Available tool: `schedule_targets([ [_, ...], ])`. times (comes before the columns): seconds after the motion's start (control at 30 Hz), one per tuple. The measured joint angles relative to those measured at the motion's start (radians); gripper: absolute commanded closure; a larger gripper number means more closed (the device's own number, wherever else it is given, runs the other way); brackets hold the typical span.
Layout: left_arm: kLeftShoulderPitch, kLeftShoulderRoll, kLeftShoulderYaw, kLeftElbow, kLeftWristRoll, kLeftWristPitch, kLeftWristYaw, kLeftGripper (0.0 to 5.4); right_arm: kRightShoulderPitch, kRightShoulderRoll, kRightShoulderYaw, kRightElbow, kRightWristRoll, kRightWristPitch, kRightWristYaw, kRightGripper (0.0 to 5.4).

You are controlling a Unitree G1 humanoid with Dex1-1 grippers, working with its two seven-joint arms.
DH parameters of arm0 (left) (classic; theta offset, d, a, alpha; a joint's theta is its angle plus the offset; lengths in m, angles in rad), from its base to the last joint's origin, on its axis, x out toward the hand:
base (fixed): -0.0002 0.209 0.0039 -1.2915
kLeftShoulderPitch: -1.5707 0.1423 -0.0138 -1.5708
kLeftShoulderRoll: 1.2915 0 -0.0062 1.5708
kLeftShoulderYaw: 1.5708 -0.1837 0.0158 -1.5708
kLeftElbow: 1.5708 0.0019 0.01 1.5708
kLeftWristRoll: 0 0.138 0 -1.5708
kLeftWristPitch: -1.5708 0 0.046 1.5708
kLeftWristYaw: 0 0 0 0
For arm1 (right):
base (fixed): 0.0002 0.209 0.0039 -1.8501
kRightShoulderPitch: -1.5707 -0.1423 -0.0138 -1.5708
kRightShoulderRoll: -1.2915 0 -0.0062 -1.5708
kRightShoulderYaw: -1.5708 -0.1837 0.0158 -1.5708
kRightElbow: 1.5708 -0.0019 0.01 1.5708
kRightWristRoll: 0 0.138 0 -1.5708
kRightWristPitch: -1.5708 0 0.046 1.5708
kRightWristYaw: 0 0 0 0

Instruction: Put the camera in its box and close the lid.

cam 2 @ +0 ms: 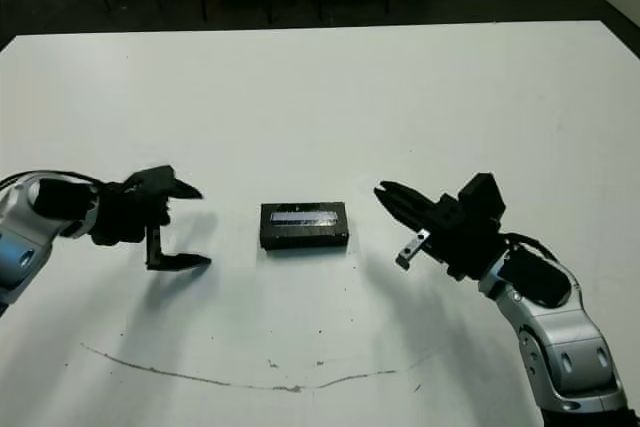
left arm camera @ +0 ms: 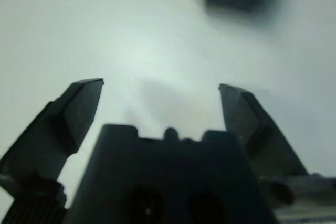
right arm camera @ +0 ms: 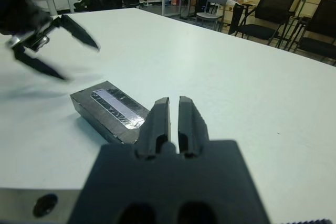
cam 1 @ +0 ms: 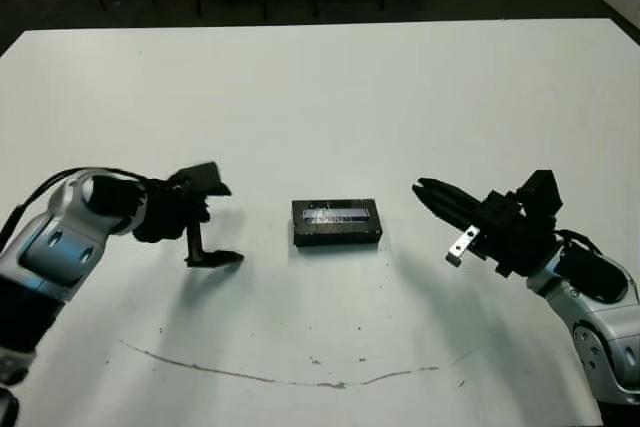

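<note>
Midway across the white counter (cam 1: 320, 97), between the two arms, sits one closed black package: the lid (cam 1: 337, 215), silvery strip up, appears seated squarely on the box (cam 1: 338, 235), whose black walls show beneath it. No white lining visible from either eye view or the right wrist view. The camera is not in sight anywhere on the counter; judged to be inside, though this cannot be confirmed.

Left gripper (cam 1: 212, 225): jaws spread wide, one finger pointing toward the box, the other angled down with its tip at or just above the counter. Holding nothing. Apart from the box, off to its left.

Right gripper (cam 1: 432, 192): jaws closed together with only a thin slit between the fingers, empty, tips aimed past the box and well clear of it.

Assessment: task looks essentially done.

Risks from here:
- Lower left finger sits very close to the counter; sweeping inward could snag the surface or nudge the box askew.
- Right fingertips point straight at the box end; any forward drift would push it or pop the lid.
- Lid seating not verifiable all around; the far edge is hidden.
</note>
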Motion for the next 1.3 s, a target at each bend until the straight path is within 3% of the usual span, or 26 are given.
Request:
schedule_targets([
  [0.1,0.058,-0.257,0.118,-0.110,-0.098,0.068,0.239,1.19,-0.001,0.001,0.000,0.003,-0.007,0.000,-0.011,5.40],
  [0.2,0.076,-0.377,0.121,-0.162,-0.137,0.060,0.345,1.77,-0.001,0.001,-0.002,0.006,-0.019,-0.003,-0.022,5.40],
  [0.5,0.068,-0.515,0.000,-0.223,-0.138,0.056,0.521,3.52,-0.002,0.009,-0.012,0.016,-0.032,-0.020,-0.038,5.40],
  [0.8,0.074,-0.519,-0.186,-0.219,-0.076,0.147,0.597,5.30,-0.003,0.015,-0.017,0.006,-0.036,-0.019,-0.059,5.40],
  [1.03,0.106,-0.493,-0.301,-0.166,0.001,0.155,0.617,5.39,-0.003,0.015,-0.016,-0.011,-0.037,0.012,-0.074,5.40],
  [1.3,0.143,-0.491,-0.310,-0.082,0.014,0.068,0.609,5.39,-0.001,0.015,-0.018,-0.016,-0.034,0.023,-0.074,5.40],
])
